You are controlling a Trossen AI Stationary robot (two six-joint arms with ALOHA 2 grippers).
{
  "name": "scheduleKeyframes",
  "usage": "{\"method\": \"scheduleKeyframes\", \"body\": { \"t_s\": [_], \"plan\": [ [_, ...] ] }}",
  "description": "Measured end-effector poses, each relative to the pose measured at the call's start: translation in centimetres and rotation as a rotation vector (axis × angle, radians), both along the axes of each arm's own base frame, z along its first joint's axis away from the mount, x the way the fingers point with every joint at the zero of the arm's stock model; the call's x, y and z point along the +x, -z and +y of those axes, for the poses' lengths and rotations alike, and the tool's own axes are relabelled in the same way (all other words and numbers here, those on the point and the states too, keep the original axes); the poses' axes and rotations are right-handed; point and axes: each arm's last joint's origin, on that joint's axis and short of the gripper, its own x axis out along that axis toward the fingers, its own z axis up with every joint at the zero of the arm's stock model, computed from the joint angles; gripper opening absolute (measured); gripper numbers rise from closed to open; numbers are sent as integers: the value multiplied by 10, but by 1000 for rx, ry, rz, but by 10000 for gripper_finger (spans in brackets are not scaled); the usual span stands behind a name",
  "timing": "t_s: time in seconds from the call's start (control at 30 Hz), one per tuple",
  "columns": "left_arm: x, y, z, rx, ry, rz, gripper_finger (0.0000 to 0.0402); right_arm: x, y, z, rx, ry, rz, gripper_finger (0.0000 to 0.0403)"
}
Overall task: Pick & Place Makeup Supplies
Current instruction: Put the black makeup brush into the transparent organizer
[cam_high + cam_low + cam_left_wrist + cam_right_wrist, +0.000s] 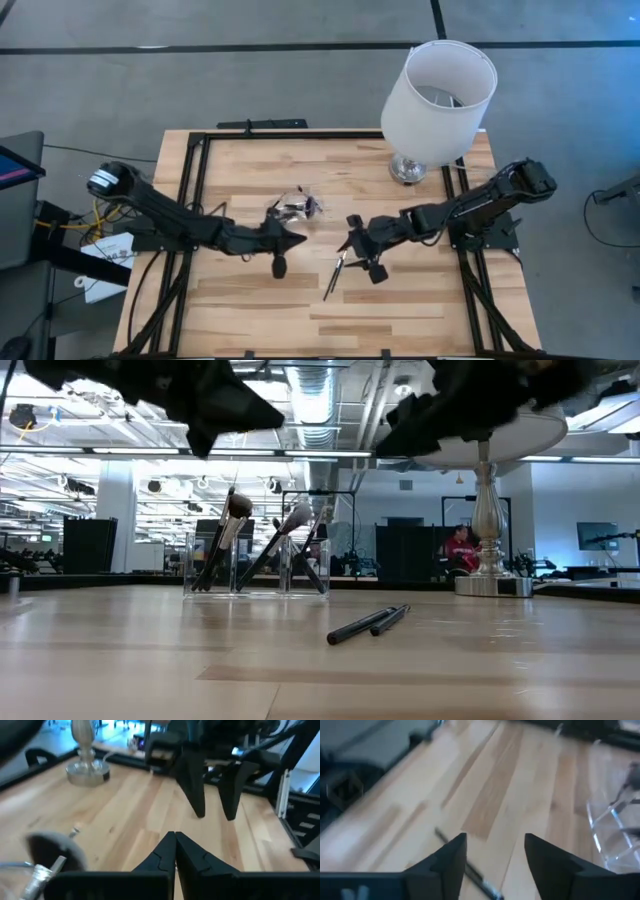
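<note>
Overhead, we count two arms over the wooden plank table [400, 310]; the left end effector [300, 239] is pinched together near the middle, the right end effector [350, 243] just beside it, fingers apart and empty. Two thin dark brushes [336, 274] lie together, long axes slanting toward the table's front edge. From table height, a clear holder [256, 572] keeps several brushes upright and leaning. The right wrist view shows one brush [465, 862] below spread fingers.
</note>
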Motion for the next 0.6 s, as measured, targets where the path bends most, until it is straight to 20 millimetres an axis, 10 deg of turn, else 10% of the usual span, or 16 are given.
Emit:
{"method": "scheduleKeyframes", "body": {
  "t_s": [0.3,0.6],
  "plan": [
    [26,21,-11,-56,-16,33,26,-9,-4,10,-1,-174,9,190],
    [29,17,-9,-85,-64,-3,91,-46,-69,1,-121,-255,-109,167]
  ]
}}
